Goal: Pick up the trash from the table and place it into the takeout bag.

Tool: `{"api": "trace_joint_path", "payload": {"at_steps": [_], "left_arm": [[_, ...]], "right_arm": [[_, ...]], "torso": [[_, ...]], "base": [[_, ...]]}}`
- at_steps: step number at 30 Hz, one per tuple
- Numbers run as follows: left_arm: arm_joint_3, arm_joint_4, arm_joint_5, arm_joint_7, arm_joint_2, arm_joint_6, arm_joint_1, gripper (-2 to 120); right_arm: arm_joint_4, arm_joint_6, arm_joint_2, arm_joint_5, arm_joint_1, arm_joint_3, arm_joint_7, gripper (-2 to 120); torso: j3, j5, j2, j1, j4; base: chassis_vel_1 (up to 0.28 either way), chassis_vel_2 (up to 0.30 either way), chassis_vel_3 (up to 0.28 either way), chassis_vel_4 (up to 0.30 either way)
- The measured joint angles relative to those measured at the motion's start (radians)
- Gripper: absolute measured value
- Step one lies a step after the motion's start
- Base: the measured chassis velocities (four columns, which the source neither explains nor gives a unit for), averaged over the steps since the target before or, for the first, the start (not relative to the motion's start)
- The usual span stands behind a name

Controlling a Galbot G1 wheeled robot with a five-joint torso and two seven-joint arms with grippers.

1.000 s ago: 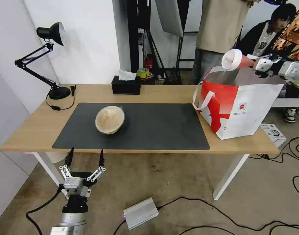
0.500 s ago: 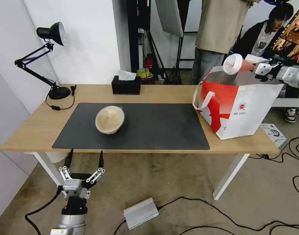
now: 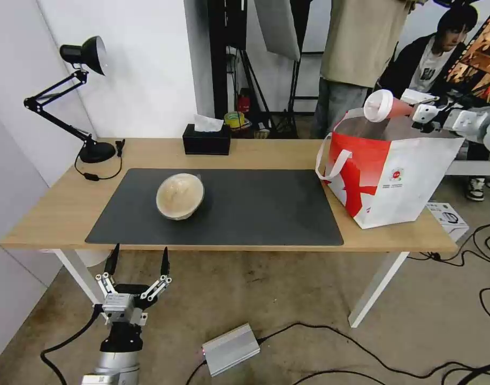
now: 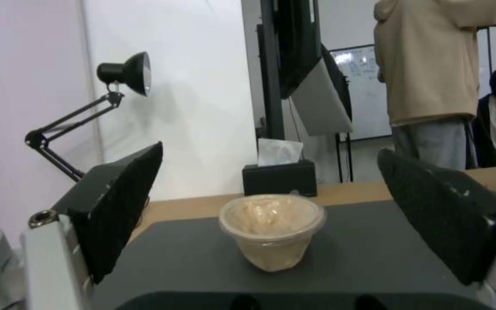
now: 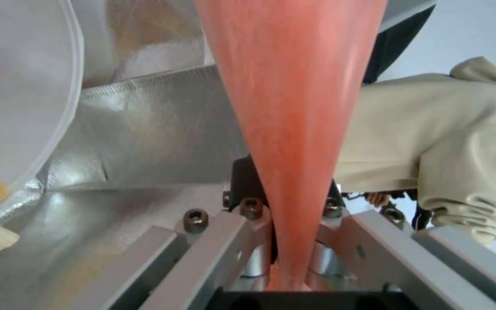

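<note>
A red drink cup with a white lid lies sideways in the air over the open mouth of the red-and-white takeout bag, my right gripper shut on its red body. Inside the bag, against the silvery lining, rests a white bowl with food scraps. The tan bowl stands on the dark mat of the table. My left gripper hangs open in front of the table's front edge, its black fingers framing the bowl from a distance.
A black tissue box and a black desk lamp stand at the table's back. A silver box and cables lie on the floor. People stand and sit behind the bag.
The right gripper has carried the cup slightly lower and inward over the bag's opening. The left gripper and the tan bowl have stayed in place.
</note>
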Motion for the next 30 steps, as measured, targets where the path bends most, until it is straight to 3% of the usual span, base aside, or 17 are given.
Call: {"api": "trace_joint_path", "payload": {"at_steps": [19, 30], "left_arm": [[0.0, 0.023, -0.008, 0.0, 0.004, 0.0, -0.013, 100], [-0.003, 0.024, -0.015, 0.0, 0.005, -0.001, -0.014, 100]], "right_arm": [[-0.063, 0.018, 0.028, -0.047, 0.026, -0.007, -0.002, 3], [-0.065, 0.018, 0.021, -0.046, 0.017, -0.007, -0.003, 39]], "torso": [[0.0, 0.0, 0.0, 0.0, 0.0], [0.0, 0.0, 0.0, 0.0, 0.0]], "base": [[0.0, 0.0, 0.0, 0.0], [0.0, 0.0, 0.0, 0.0]]}}
